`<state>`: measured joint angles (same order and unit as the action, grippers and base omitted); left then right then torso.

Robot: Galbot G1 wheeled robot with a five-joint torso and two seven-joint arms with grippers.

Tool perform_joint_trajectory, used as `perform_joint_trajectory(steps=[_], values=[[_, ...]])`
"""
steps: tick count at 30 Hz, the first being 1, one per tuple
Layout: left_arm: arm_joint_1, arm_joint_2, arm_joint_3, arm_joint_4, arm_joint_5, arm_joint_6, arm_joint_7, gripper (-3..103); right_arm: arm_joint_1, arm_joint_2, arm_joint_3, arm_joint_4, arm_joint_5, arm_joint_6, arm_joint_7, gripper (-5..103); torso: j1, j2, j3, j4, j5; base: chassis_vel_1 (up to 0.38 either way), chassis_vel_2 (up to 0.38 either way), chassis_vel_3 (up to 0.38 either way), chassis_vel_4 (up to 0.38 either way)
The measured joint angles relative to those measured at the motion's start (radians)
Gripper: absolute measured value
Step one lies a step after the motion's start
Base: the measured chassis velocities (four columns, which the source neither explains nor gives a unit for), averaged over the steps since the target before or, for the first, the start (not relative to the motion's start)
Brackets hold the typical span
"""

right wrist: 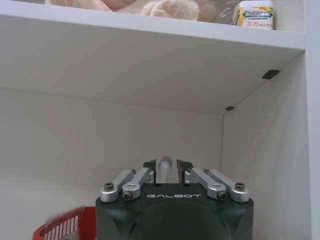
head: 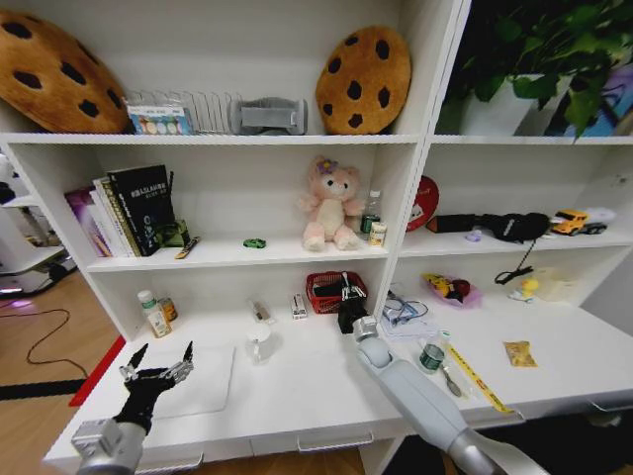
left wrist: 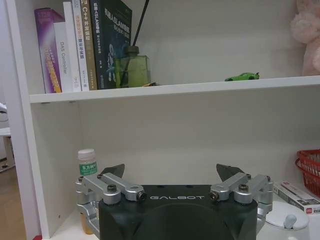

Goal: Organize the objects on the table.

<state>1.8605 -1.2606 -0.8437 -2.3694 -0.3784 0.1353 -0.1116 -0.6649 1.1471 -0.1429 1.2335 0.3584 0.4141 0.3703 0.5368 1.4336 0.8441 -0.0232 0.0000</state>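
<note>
The right gripper is reached far forward over the table, just above the red basket at the back of the desk surface. In the right wrist view its 2 fingers are drawn narrow around a slim silver-grey object, probably a pen, which stands upright between the pads. The left gripper hovers near the front edge of the table on the left side, with its fingers spread wide and holding nothing. Under it lies a thin white board, flat. Beyond the left gripper, against the shelf wall, stands a small bottle with a green label, and on the shelf above it rests the tiny green toy car, near the books. To the right of the right gripper, near the right end of the table, lies the orange-yellow snack packet.
</note>
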Motion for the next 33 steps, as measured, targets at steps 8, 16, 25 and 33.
perform_joint_trajectory(steps=[8,16,25,33], values=[[0.000,0.000,0.000,0.000,0.000,0.000,0.000,100,-0.037,-0.063,0.027,0.116,0.048,-0.100,0.011,53,0.000,0.000,0.000,0.0004,0.0004,0.000,0.000,0.000,0.000],[0.000,0.000,0.000,0.000,0.000,0.000,0.000,100,-0.179,-0.220,0.177,0.402,0.030,-0.200,-0.119,80,0.000,0.000,0.000,0.0000,0.0000,0.000,0.000,0.000,0.000],[0.000,0.000,0.000,0.000,0.000,0.000,0.000,100,-0.515,-0.331,0.340,0.717,0.138,-0.332,-0.009,100,0.000,0.000,0.000,0.0000,0.0002,0.000,0.000,0.000,0.000],[0.000,0.000,0.000,0.000,0.000,0.000,0.000,100,-0.755,-0.319,0.465,0.817,0.131,-0.329,-0.032,100,0.000,0.000,0.000,-0.0003,0.0000,-0.013,-0.012,0.005,0.016]])
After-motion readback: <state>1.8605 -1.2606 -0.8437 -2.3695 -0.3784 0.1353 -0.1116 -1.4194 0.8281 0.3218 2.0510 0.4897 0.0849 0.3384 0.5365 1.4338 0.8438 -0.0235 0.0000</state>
